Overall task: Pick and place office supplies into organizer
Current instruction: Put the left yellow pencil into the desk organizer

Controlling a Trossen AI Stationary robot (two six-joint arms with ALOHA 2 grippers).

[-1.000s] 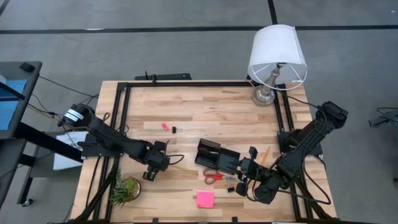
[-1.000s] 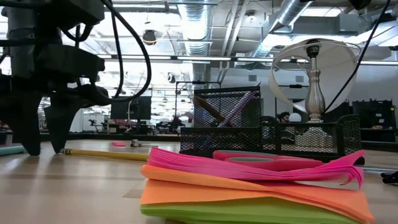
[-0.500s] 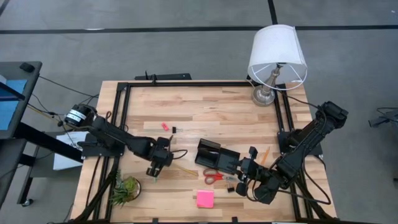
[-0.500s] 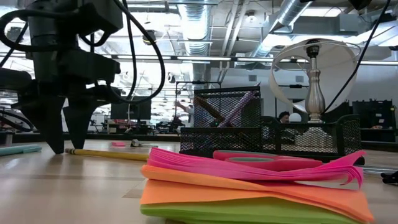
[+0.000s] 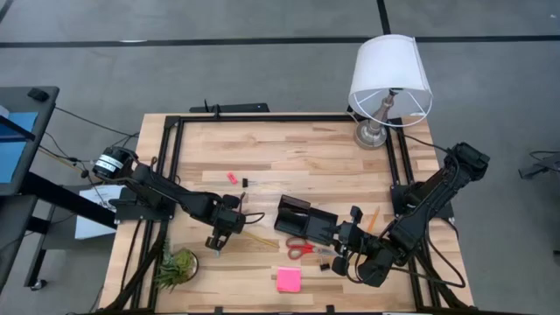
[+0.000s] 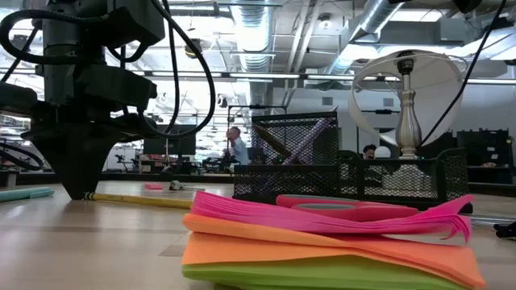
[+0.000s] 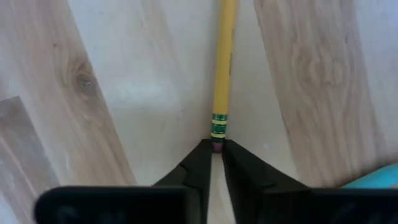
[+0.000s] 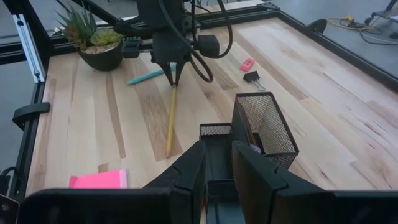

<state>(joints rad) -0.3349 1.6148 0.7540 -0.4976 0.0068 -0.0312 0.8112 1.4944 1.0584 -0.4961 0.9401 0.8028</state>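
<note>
Pencil point(image 7: 222, 68): light, stiff, thin, liable to roll. Left gripper point(image 7: 213, 163) pinches its eraser tip, so it may pivot. Right gripper point(image 8: 217, 163) waits, jaws narrow, empty.

Legible text, labels, brands, numbers, signs: none found in any view; no item on the counter or in the room behind carries readable markings.

Pencil point(image 7: 224, 62) runs off the left wrist picture's edge. Teal pen point(image 7: 378, 180) shows only a corner. Sticky pad point(image 6: 322, 242) sits at the front of the low view, partly blocking scissors point(image 5: 306, 248).
</note>
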